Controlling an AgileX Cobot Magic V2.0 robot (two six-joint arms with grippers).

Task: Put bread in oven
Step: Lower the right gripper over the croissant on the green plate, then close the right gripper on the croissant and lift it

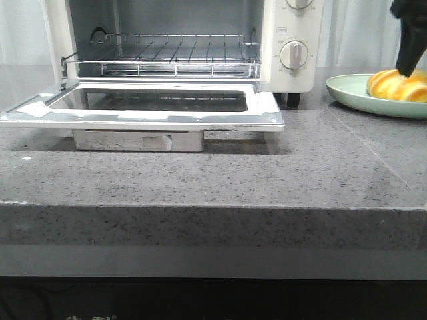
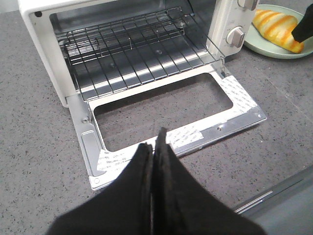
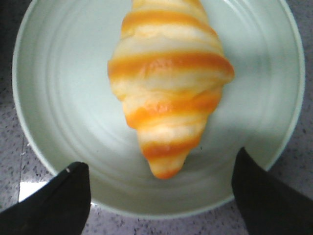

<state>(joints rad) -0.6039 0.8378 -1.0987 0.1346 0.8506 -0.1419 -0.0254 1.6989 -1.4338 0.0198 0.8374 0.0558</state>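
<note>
The bread [image 3: 166, 90] lies on a pale green plate [image 3: 58, 112], its pointed end aimed between the two dark fingers [image 3: 266, 196] of the right gripper [image 3: 161, 196], which stand wide apart on either side of that tip with nothing between them; whether they touch the plate rim cannot be told. In the front view the bread [image 1: 395, 85] sits at about 3 o'clock from the oven [image 1: 293, 40], and part of it is hidden behind the black right gripper [image 1: 408, 67], whose upper body runs off the frame. The plate [image 1: 353, 93] is cut off at the right edge and rests on the grey speckled counter [image 1: 200, 173], just beside the oven's dial panel but apart from it. The oven's glass door [image 1: 153, 107] is dropped flat, and the wire rack [image 1: 167, 57] inside is bare; the oven's top is out of frame. In the left wrist view the left gripper [image 2: 155, 161] has its fingers pressed together, holding nothing, positioned near the door's [image 2: 166, 112] front edge at about 6 o'clock from the oven's [image 2: 44, 49] mouth. Labels on the door frame are too small to read.
</note>
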